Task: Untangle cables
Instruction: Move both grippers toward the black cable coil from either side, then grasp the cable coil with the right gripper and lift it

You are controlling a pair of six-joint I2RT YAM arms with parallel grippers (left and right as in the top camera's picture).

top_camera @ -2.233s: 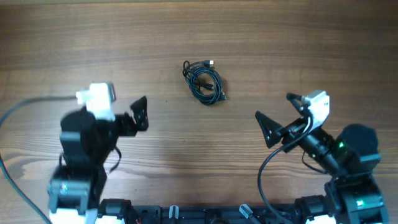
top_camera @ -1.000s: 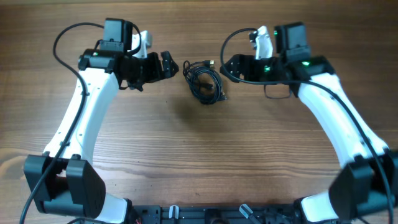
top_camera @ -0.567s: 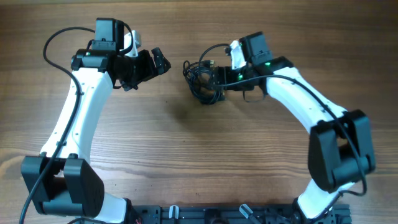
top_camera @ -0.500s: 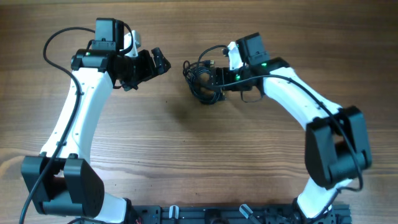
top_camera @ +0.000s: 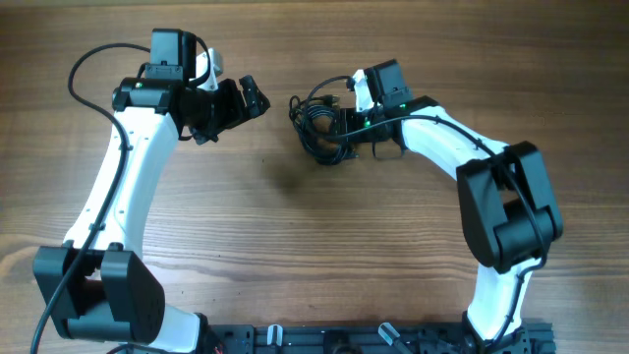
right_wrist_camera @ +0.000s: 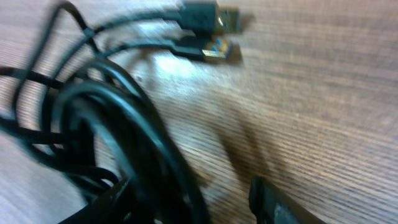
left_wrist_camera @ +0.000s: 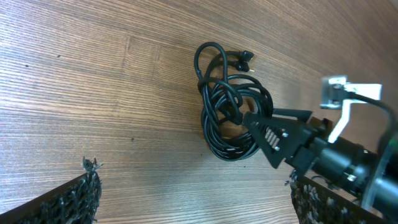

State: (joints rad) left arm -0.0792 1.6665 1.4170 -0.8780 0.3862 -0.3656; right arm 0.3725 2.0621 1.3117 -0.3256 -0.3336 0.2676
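Note:
The cables (top_camera: 316,126) are thin black cords coiled in a small tangle at the table's middle back. Two USB plugs (right_wrist_camera: 213,31) stick out at its far side. My right gripper (top_camera: 340,125) is closing, low at the tangle's right edge. In the right wrist view its fingers (right_wrist_camera: 186,208) straddle thick coiled strands (right_wrist_camera: 118,118). My left gripper (top_camera: 257,97) is open and empty, hovering left of the tangle. The left wrist view shows the whole tangle (left_wrist_camera: 227,112), the right gripper's fingers (left_wrist_camera: 261,132) reaching into it, and my own fingers (left_wrist_camera: 199,202) wide apart.
The wooden table (top_camera: 295,246) holds nothing else. The right arm's own thicker black wire (top_camera: 324,87) loops just above the tangle. Both white arms arch in from the front edge.
Both arms came down from the front and reached toward the tangle. Over the last half second the right gripper slid left into the tangle's right edge. The left arm stayed still.

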